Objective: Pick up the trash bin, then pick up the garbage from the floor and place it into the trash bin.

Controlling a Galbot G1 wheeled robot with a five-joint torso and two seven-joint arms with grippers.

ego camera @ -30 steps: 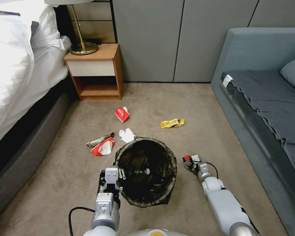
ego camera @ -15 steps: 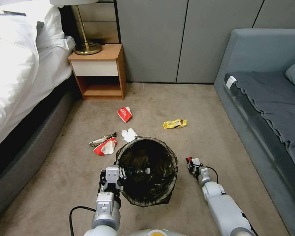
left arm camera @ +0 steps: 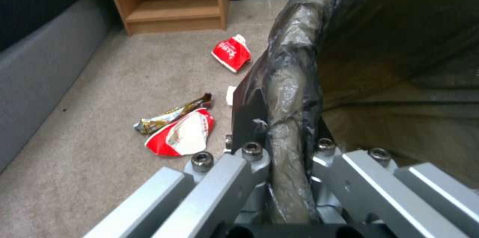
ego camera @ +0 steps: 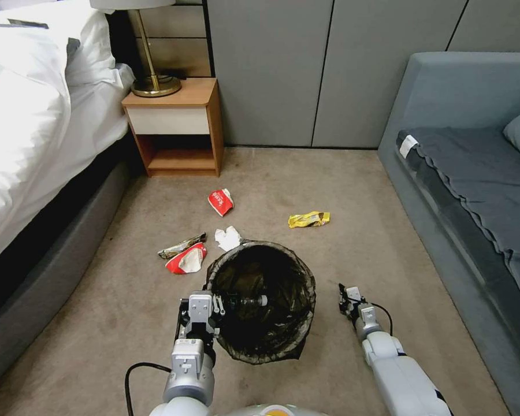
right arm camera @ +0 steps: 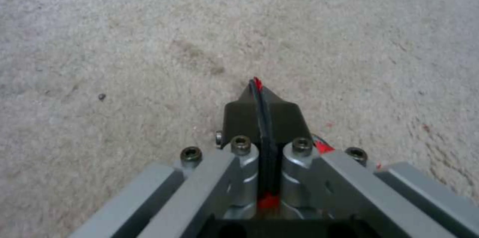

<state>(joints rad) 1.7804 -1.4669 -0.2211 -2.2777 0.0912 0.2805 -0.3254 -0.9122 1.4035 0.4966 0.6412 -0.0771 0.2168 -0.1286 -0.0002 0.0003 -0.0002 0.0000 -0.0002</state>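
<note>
Left gripper (ego camera: pixel 214 305) is clamped on the rim of the bin (ego camera: pixel 306 289) at the bin's 9 o'clock side. In the left wrist view the fingers (left arm camera: pixel 249 118) are closed narrow on the liner-wrapped rim, one outside the wall and one inside. The bin stands upright with its mouth open to the head camera. A clear bottle (ego camera: pixel 249 301) lies inside it, just beside the held rim.

Right gripper (ego camera: pixel 345 296) hangs low over the floor (ego camera: pixel 387 231) at the bin's 3 o'clock, apart from the bin wall. In the right wrist view its fingers (right arm camera: pixel 239 112) are pressed together, with a thin red scrap (right arm camera: pixel 256 81) showing at the tips and more red between the finger bases. What the scrap is cannot be told.

Litter on the floor, placed from the bin:
- White tissue (ego camera: pixel 226 237) at 11 o'clock, touching or just beside the rim.
- Red-and-white wrapper (ego camera: pixel 186 260) at 10 o'clock, near the bin, with a dark foil wrapper (ego camera: pixel 181 245) lying against its far side.
- Second red wrapper (ego camera: pixel 220 201) at 11 o'clock, farther out, toward the nightstand (ego camera: pixel 173 124).
- Yellow wrapper (ego camera: pixel 309 219) at 1 o'clock, well apart from both grippers.

None of these floor pieces touches any finger.
</note>
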